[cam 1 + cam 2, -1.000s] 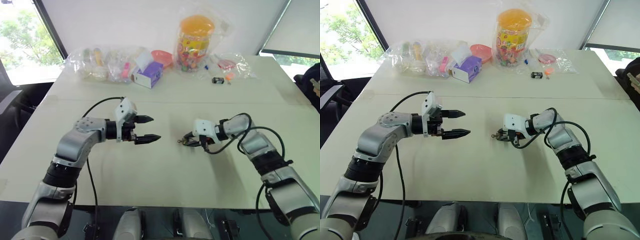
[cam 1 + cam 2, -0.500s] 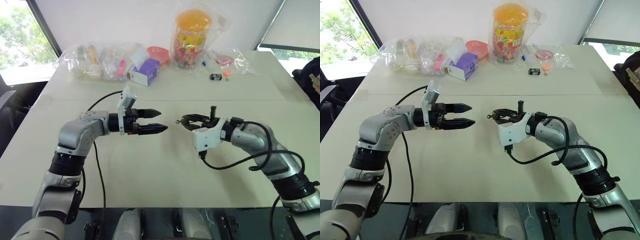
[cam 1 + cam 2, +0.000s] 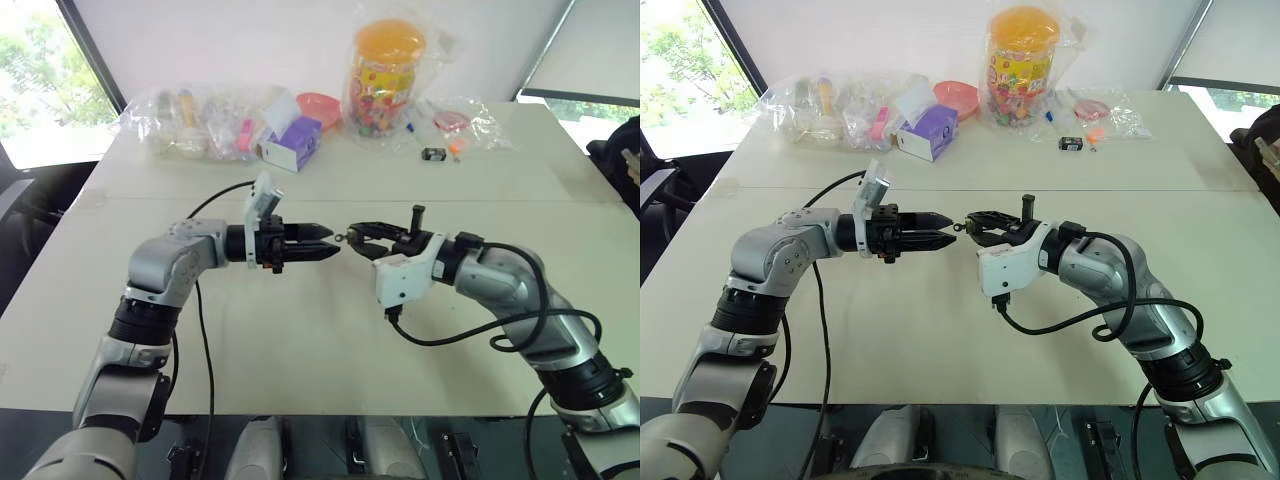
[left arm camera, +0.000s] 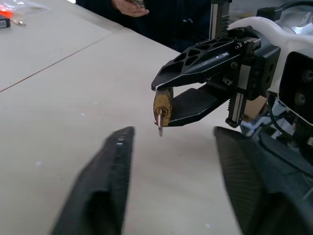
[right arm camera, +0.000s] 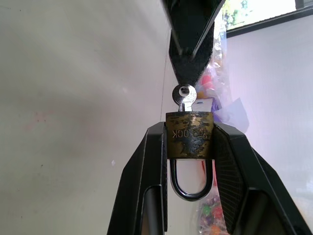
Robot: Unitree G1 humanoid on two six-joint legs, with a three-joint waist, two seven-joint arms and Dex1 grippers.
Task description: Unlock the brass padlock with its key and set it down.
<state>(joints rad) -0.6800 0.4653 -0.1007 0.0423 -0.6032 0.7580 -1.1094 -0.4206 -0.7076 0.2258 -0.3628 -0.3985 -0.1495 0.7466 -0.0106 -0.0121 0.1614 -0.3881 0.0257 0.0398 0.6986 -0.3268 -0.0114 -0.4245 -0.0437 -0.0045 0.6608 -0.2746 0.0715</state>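
From the head views, your two arms meet above the middle of the tabletop [image 3: 300,340], well short of the bags along its far edge. Your left gripper [image 3: 330,250] points level toward the right arm, its fingers about half open. Your right gripper [image 3: 352,236] points back at it, forearm bent inward, and the two sets of tips almost touch.

In the left wrist view, the left fingers [image 4: 105,181] stand apart with a gap between them, holding nothing. Just beyond that gap the right gripper's fingers clamp the brass padlock [image 4: 162,107], with the key [image 4: 160,123] hanging from its keyhole toward you, clear of the tabletop.

In the right wrist view, the right fingers [image 5: 146,181] grip the padlock's body from both sides, shackle toward the wrist. The key's round head sticks out past the fingertips, and the left gripper's dark tip sits right at it; you cannot tell whether they touch.
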